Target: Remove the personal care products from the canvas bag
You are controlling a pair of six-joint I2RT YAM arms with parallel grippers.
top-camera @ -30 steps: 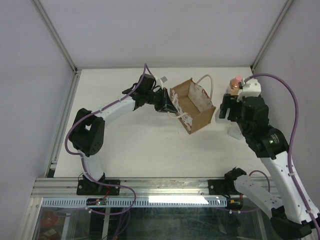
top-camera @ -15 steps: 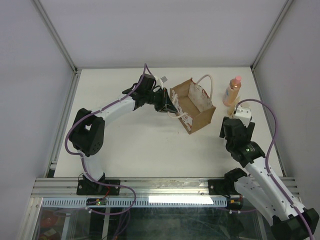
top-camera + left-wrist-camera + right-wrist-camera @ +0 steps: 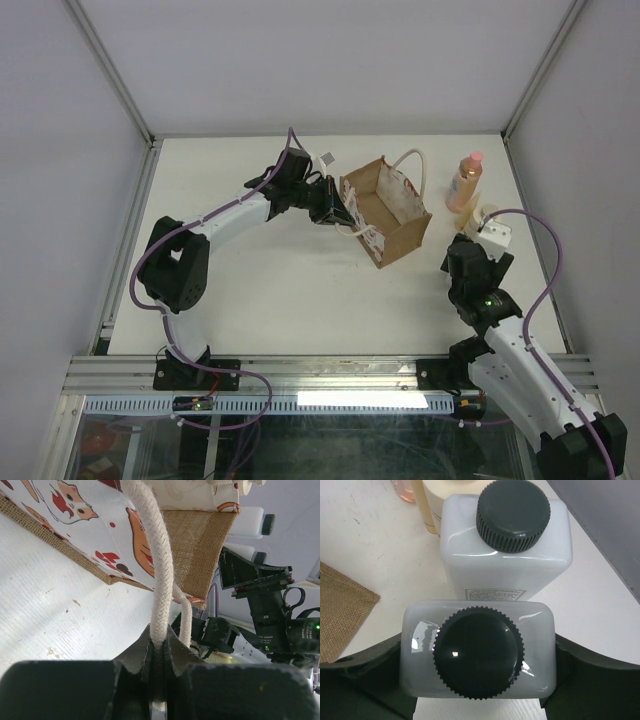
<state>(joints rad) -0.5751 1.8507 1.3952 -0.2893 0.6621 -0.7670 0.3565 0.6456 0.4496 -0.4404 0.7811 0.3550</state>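
Bottle (image 3: 477, 652), white and squarish with a dark cap: standing directly between the fingers of the right end effector (image 3: 479, 661), being clamped across its two narrow sides, jaws spread wide to span it. Pointing cap-up toward the wrist, long axis running straight down to the surface (image 3: 370, 555); resting there or hanging just above, cannot tell. Calling, by the look of it, only for letting go and lifting straight off, with no reaching sideways.

Just beyond the fingertips, twin bottle (image 3: 507, 555) standing upright too, close enough to be nearly touching. Farther ahead and to the left, cream bottle (image 3: 432, 505) and peach bottle (image 3: 465, 182), both upright.

Off to the left of that end effector, bag (image 3: 405, 238) sitting mouth-up, well apart from the bottles, showing nothing inside from above. Being held by the left end effector (image 3: 159, 650), squeezed tight on the cream rope handle (image 3: 161, 580). Clearly the nearer arm for the bottle: the right.
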